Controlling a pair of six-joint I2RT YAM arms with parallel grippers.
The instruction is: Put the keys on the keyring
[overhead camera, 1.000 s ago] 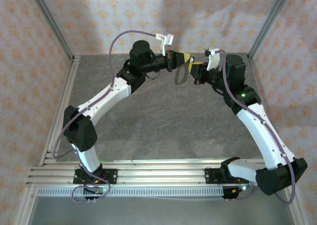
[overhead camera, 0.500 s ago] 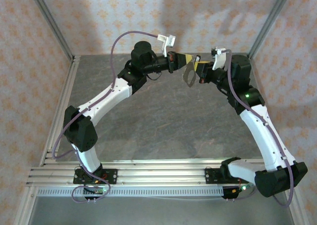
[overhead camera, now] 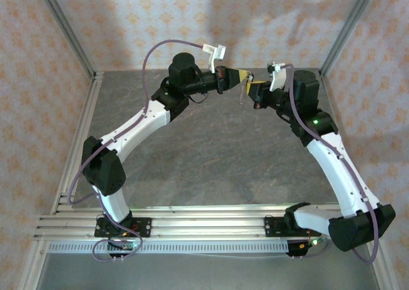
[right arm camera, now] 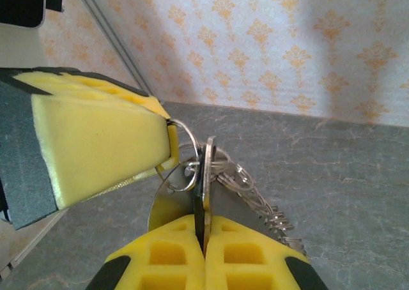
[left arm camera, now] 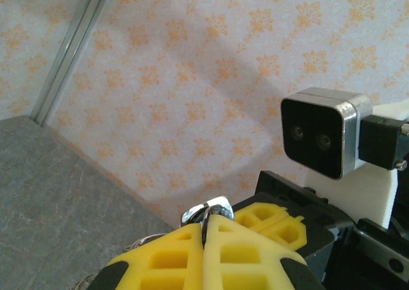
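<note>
Mid-air over the far end of the table, my left gripper is pinched tight on the keyring. Its wire loop pokes out from my fingertips and the chain droops below. My right gripper is clamped on the key, held edge-on right at that loop. The risk, as I judge it, is that the thin wire twists or slips under the push. The key could then skate past the opening, and either piece could drop.

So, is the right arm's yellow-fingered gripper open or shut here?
Shut. The right gripper pinches a thin silvery metal piece between touching yellow fingers.
</note>
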